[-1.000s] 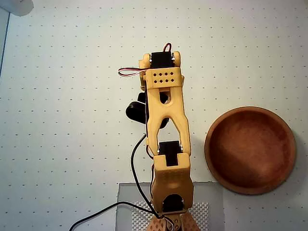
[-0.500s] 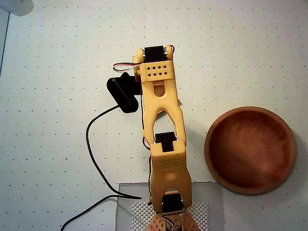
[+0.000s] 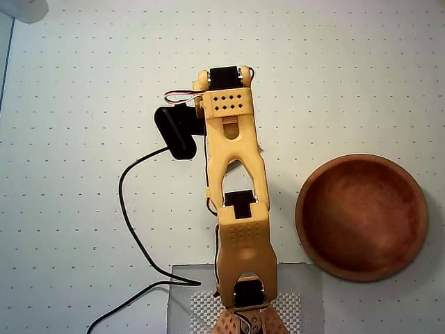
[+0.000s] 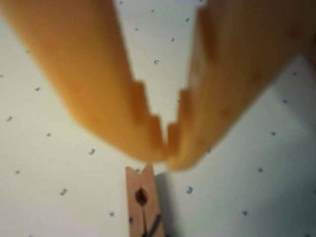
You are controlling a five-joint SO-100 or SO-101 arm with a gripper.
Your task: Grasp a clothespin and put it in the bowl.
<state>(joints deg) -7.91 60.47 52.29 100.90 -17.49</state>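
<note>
Light-tan wooden spring clothespin (image 4: 143, 203) lies on the dotted white table (image 4: 247, 187) at 6 o'clock of the orange two-finger gripper (image 4: 165, 148), whose tips nearly meet, holding nothing; reopening before descending seems advisable, the reddish-brown round wooden bowl (image 3: 361, 217) lying well apart.

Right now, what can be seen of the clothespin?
Only the wrist view shows the clothespin: a small light-tan wooden pin lying flat on the dotted white table, running off the bottom edge. Two slim prongs with a slit between them, a round dark hole and a bit of metal spring are visible. It lies just below the gripper tips; contact cannot be told.
</note>
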